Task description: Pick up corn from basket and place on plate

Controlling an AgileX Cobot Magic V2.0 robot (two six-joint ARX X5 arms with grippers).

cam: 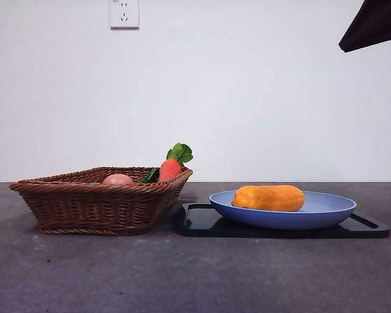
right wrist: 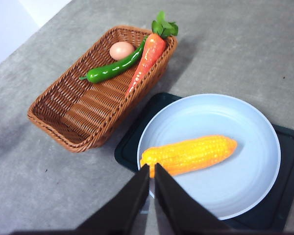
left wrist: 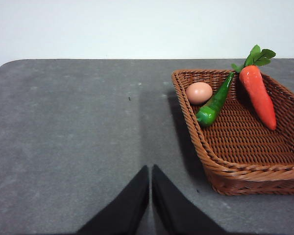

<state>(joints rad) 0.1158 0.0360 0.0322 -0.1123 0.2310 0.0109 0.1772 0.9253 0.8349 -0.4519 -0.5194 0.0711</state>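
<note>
The orange-yellow corn [right wrist: 190, 154] lies on its side in the light-blue plate [right wrist: 245, 186], also seen as the corn [cam: 268, 197] on the plate [cam: 326, 210] in the front view. My right gripper [right wrist: 152, 167] hangs shut above the plate's rim by one end of the cob, holding nothing. The brown wicker basket [cam: 85, 202] stands left of the plate. My left gripper [left wrist: 150, 169] is shut and empty over bare table, beside the basket [left wrist: 225, 166].
In the basket lie a carrot [right wrist: 146, 61], a green pepper [right wrist: 112, 71] and a peach-coloured egg [right wrist: 121, 50]. A flat black tray [cam: 202, 222] sits under the plate. A dark arm tip [cam: 375, 23] shows at the front view's top right corner.
</note>
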